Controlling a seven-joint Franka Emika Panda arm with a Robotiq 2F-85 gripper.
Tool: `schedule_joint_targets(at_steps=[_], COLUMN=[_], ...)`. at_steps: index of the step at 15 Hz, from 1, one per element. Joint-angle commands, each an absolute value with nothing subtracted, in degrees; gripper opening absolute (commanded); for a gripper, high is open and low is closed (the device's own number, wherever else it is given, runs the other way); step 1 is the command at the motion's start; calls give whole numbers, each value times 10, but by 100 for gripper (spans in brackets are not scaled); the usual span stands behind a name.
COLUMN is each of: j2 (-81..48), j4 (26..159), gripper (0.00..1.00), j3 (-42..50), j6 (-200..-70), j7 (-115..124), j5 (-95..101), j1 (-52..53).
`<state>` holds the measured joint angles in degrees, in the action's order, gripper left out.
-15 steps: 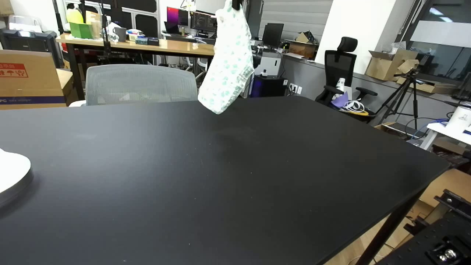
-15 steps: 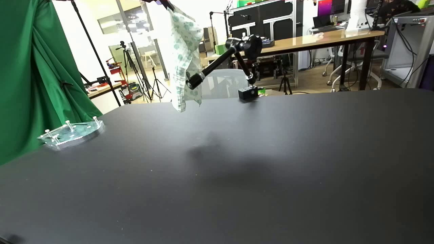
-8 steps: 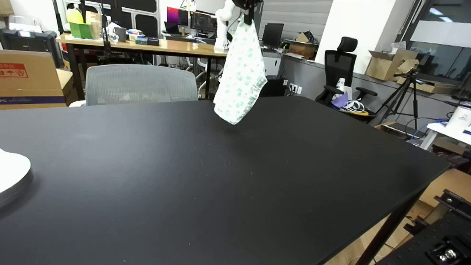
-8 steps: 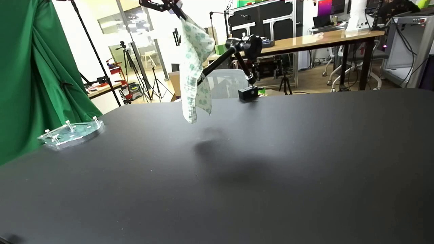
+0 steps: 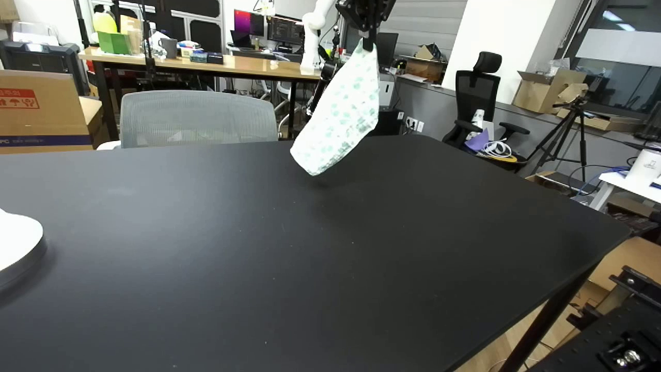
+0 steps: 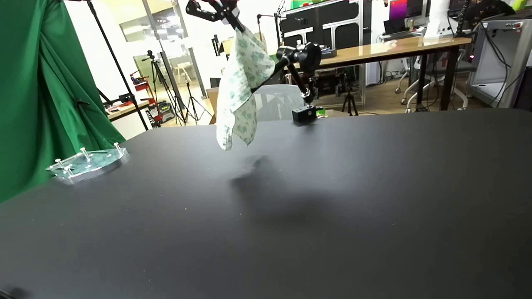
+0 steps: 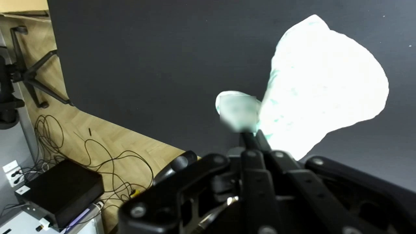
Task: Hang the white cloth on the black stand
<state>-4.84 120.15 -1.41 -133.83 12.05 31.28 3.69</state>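
Observation:
The white cloth with a green print hangs limp in the air in both exterior views (image 5: 341, 113) (image 6: 241, 83) and looks overexposed in the wrist view (image 7: 328, 84). My gripper is shut on its top corner in both exterior views (image 5: 370, 44) (image 6: 240, 27) and in the wrist view (image 7: 255, 138). The black stand (image 6: 298, 74) has a jointed arm on a small base at the table's far edge. In that view the cloth covers the arm's lower left end. In an exterior view the stand (image 5: 324, 85) shows partly behind the cloth. I cannot tell whether they touch.
The black table (image 5: 310, 258) lies below the cloth. A clear plate with upright pegs (image 6: 89, 164) is at the table's left edge, by a green curtain (image 6: 37, 95). A rounded white thing (image 5: 18, 240) is at the left edge. A grey mesh chair (image 5: 199, 119) stands behind the table.
My gripper has come down and rightward in both exterior views, carrying the cloth. The cloth's lower end swings left in the last half second. The stand arm's end, earlier in front of the cloth, is now hidden.

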Motion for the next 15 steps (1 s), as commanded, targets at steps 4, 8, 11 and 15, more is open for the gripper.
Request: schedule_joint_targets(at_steps=[4,8,11,15], j2=[-51,-46,-35,-5], j4=[1210,1222,1244,1293], gripper=[46,74,94,100], j3=[-4,-2,-5,-8], j6=[-1320,-1335,-1363,-1434], j7=[118,107,65,-1], j5=[312,318,336,395], j1=[31,30,31,34])
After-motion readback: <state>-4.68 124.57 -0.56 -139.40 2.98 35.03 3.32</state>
